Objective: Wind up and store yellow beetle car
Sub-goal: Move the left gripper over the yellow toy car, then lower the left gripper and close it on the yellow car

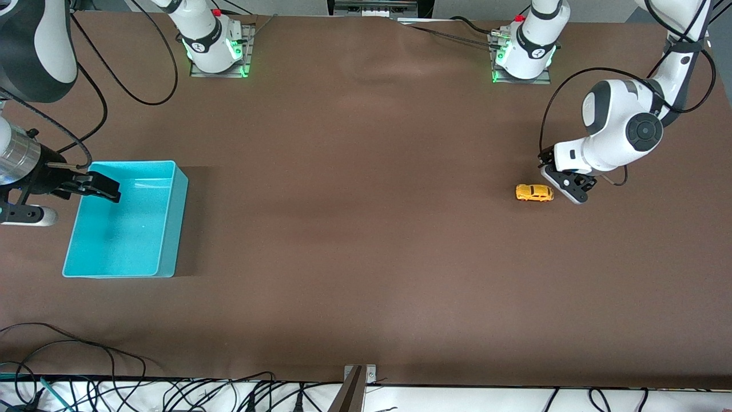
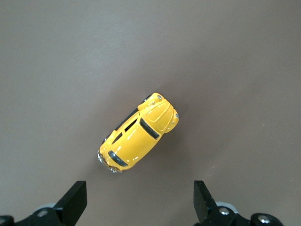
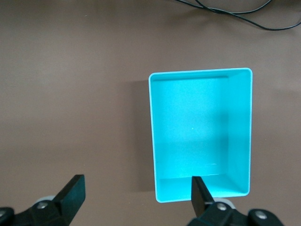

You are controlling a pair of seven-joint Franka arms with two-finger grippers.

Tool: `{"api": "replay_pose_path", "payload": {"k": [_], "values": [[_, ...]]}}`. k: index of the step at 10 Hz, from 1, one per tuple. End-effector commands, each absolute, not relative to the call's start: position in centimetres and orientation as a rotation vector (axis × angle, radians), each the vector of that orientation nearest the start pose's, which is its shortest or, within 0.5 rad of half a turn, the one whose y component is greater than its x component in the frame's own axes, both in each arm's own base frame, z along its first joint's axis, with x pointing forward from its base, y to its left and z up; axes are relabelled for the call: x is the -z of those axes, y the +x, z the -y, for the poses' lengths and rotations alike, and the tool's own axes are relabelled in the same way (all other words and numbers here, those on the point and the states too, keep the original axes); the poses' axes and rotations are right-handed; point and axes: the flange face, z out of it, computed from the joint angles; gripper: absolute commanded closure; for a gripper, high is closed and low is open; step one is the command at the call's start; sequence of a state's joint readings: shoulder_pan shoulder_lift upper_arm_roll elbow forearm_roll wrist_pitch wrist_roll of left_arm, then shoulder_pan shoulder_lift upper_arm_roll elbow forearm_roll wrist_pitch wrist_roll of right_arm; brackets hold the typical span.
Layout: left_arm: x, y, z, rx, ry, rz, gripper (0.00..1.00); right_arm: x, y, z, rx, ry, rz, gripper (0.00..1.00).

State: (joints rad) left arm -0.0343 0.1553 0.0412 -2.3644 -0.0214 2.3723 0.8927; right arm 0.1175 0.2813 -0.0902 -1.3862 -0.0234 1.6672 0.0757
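A: Where is everything placed relative to the turquoise bin (image 1: 123, 220)?

B: The right gripper (image 1: 94, 187) hangs over it, fingers wide. The left gripper (image 1: 567, 186), fingers wide, is just beside the yellow beetle car (image 1: 534, 193), well apart from the bin on the tabletop (image 1: 366, 229).

A: The car's body should be straddled squarely before closing.

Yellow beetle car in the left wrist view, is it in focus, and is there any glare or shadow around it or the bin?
Left wrist view: the yellow beetle car is sharp, with soft highlights on its roof and a faint shadow beside it. Front view: the turquoise bin throws a dark shadow onto the table toward the left arm's end. Right wrist view: one end of the bin's floor is shaded darker.
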Motion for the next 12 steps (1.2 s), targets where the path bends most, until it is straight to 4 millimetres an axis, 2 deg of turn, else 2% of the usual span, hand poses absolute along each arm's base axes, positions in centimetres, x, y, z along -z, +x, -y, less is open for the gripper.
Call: {"api": "replay_pose_path", "payload": {"k": [1, 4, 6, 12], "values": [[-23.9, 49.6, -0.5, -0.131, -2.720, -1.710, 0.00, -55.2, 64.2, -2.4, 0.014, -3.170, -0.084, 0.00], [-22.9, 50.6, 0.2, -0.086, -2.289, -2.134, 0.00, -55.2, 64.2, -2.4, 0.014, -3.170, -0.081, 0.00], [-21.6, 50.7, 1.2, -0.113, -2.131, -2.242, 0.00, -55.2, 64.2, -2.4, 0.014, -3.170, -0.084, 0.00], [-20.1, 50.1, 1.5, -0.132, -2.197, -2.224, 0.00, -55.4, 64.1, -2.5, 0.009, -3.170, -0.079, 0.00]]}}
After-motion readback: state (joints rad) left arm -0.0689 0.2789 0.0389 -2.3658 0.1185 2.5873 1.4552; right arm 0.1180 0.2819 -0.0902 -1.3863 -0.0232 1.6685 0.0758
